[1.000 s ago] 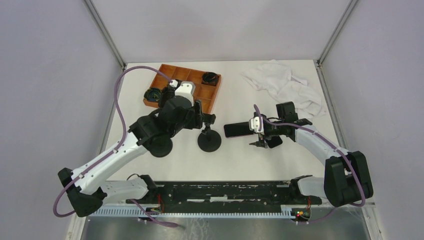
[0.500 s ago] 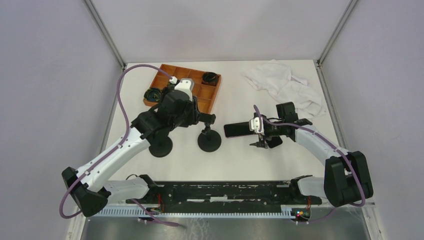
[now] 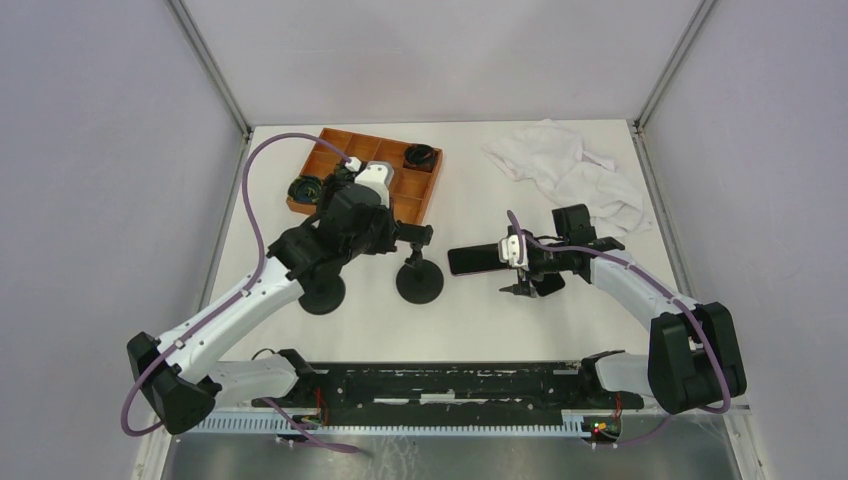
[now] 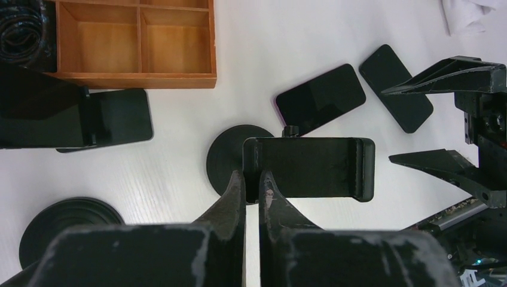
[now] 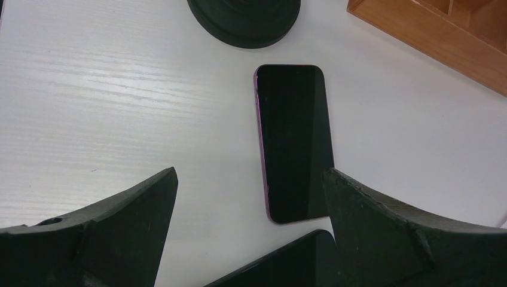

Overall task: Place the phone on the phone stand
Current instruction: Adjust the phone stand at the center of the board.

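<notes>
The black phone stand has a round base [image 3: 419,283] and an empty cradle [image 4: 311,167] raised above it. My left gripper [image 4: 252,179] is shut on the cradle's left lip; in the top view it [image 3: 405,240] is just left of the stand's head. A purple-edged phone [image 5: 293,140] lies flat, screen up, on the table to the right of the stand [image 3: 475,259]. My right gripper [image 5: 250,173] hangs wide open just above its near end, holding nothing [image 3: 513,268]. A second dark phone [image 5: 281,269] lies beside it, partly under the fingers.
A wooden divided tray [image 3: 368,178] with black round parts sits at the back left. Another stand [image 3: 322,293], left of the first, carries a dark phone [image 4: 113,116]. A crumpled white cloth [image 3: 570,170] lies at the back right.
My left gripper has shut on the stand's cradle lip, and the left arm has shifted slightly. The right arm and the phones have not moved.
</notes>
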Controlling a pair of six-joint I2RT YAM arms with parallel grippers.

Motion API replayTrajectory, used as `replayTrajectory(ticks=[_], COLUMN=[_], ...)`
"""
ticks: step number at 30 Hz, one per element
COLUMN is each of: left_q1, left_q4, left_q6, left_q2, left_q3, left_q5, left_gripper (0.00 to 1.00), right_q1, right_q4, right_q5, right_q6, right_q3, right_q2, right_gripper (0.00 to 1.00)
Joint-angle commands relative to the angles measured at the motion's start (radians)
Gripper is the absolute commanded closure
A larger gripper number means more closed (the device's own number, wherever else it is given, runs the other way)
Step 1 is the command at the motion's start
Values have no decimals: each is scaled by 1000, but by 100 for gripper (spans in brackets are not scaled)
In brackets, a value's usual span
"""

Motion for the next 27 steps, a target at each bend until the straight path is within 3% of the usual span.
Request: replayTrajectory(ticks=[1, 11, 16, 19, 22, 24, 27], left_q1=[2, -8, -24, -31, -42, -52, -70], left_q4=[54, 301, 347, 358, 378, 392, 413], left_q6=[77, 162, 176, 171, 165, 158, 154], left_q2=[-13, -174, -223, -221, -220, -224, -236], left_q3=[-48, -277, -301, -311, -324, -334, -349], left_q5=[20, -61, -75, -80, -88, -99, -126], left_gripper=[98, 98, 98, 98, 98, 98, 98], right_q1=[-7, -6, 3, 31, 63, 69, 70], right_q4=[-10, -17, 9, 131, 299, 297, 158], right_q5=[-29, -48, -263, -292, -188, -117, -82], right_q6=[-12, -17, -33, 126, 379, 458, 465], right_q3=[5, 7, -41, -60, -63, -29, 55], right_q2=[-3, -2, -31, -62, -101, -117, -120], right_gripper=[2, 2, 2, 2, 2, 2, 2])
